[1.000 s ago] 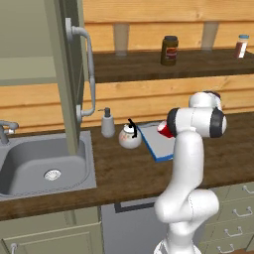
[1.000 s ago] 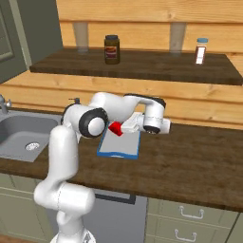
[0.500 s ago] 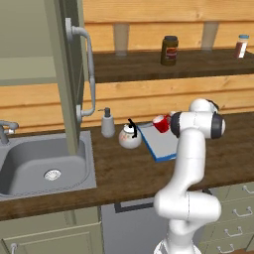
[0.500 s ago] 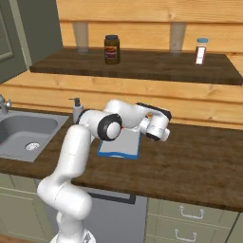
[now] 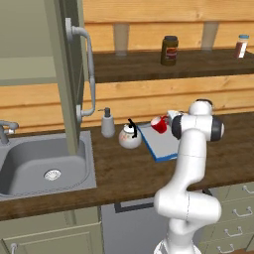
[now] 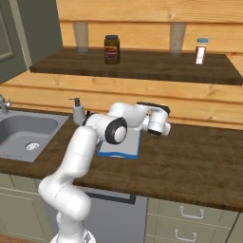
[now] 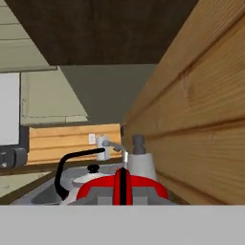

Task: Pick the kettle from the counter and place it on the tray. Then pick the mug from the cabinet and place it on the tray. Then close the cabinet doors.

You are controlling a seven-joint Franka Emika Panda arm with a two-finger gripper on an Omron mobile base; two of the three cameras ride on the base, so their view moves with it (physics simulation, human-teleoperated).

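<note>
My gripper [image 5: 166, 122] is shut on the red mug [image 5: 159, 124], holding it just above the back of the blue-rimmed tray [image 5: 163, 146]. In the hand view the mug [image 7: 143, 185] sits low between my fingers. The white kettle [image 5: 130, 138] with its black handle stands at the tray's left edge; I cannot tell whether it rests on the tray or beside it on the counter [image 5: 124, 171]. Beyond the mug in the hand view rises the kettle [image 7: 72, 168]. One cabinet door [image 5: 67, 74] stands open at the left. My arm covers most of the tray [image 6: 118, 148] in the right base view.
A soap dispenser [image 5: 107, 124] stands left of the kettle, by the steel sink [image 5: 44, 163]. A brown jar [image 5: 169, 50] and a small bottle [image 5: 241, 46] stand on the dark shelf above. The wooden wall [image 7: 201, 110] runs close along my hand.
The mug has shifted a little to the left over the tray's back, still in my grip. My arm has folded closer to the wall.
</note>
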